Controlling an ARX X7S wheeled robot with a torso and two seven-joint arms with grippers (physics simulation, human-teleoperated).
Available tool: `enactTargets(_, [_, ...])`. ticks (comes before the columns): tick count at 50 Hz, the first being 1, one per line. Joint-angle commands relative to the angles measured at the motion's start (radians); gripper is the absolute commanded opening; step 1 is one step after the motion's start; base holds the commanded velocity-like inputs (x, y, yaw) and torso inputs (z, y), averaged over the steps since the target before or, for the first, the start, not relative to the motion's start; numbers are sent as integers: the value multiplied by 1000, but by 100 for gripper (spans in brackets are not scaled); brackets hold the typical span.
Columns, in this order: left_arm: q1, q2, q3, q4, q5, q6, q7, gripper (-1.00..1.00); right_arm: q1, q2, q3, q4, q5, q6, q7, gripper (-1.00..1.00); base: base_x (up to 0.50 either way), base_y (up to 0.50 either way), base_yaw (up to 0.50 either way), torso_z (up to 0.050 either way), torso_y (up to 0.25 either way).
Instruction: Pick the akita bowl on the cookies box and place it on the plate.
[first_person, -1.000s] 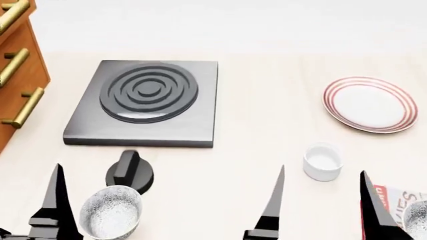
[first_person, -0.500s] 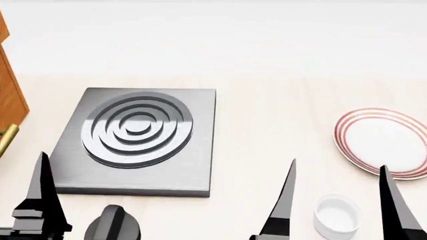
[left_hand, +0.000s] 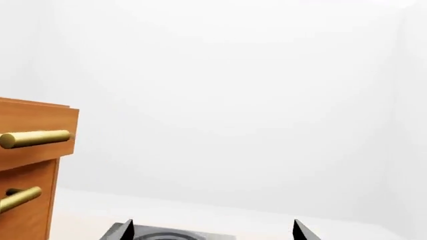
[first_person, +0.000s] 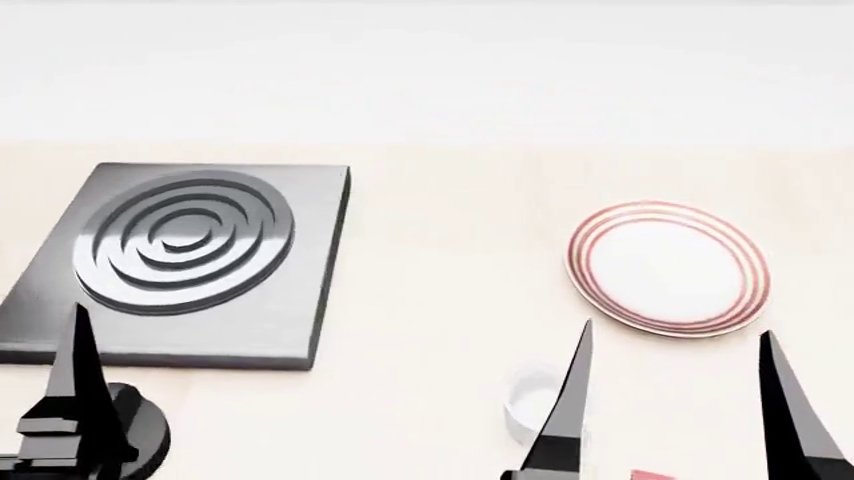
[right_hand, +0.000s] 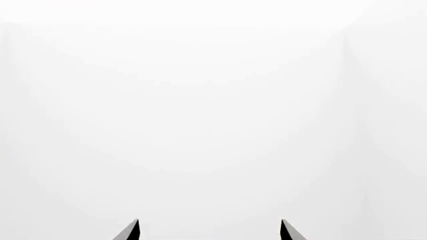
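Note:
The plate (first_person: 667, 265), white with red rings, lies on the pale counter at the right of the head view. The akita bowl is out of view. At the bottom edge only a red sliver of the cookies box (first_person: 650, 474) shows. My right gripper (first_person: 677, 335) stands open in front of the plate, nearer the camera, with nothing between its fingers; its wrist view shows the right gripper (right_hand: 209, 222) against blank white. My left gripper (left_hand: 212, 225) is open and empty too; in the head view a single left finger (first_person: 78, 390) shows.
A dark stove plate (first_person: 174, 250) with raised rings sits at the left, its far edge (left_hand: 167, 235) in the left wrist view. A black knob (first_person: 134, 430) lies before it. A small white cup (first_person: 531, 405) is partly behind my right finger. A wooden drawer cabinet (left_hand: 27, 165) stands left.
The head view tilted up, then swung right: stove and plate slid down, then left. A speckled bowl, the cabinet and most of the cookies box left the head view. Both grippers stay open.

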Motion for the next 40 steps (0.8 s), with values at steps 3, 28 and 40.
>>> enactTargets(3, [2, -8, 4, 0, -9, 4, -11, 100, -8, 14, -4, -1, 19, -8, 1, 100, -128, -500, 0, 0, 0])
enactTargets(28, [-1, -24, 18, -3, -6, 14, -31, 100, -13, 35, -18, -5, 24, -19, 11, 100, -128, -500, 0, 0, 0])
enactTargets(40, [-9, -32, 27, 3, -8, 8, -41, 100, -18, 43, -26, 8, 26, -43, 11, 100, -82, -319, 0, 0, 0])
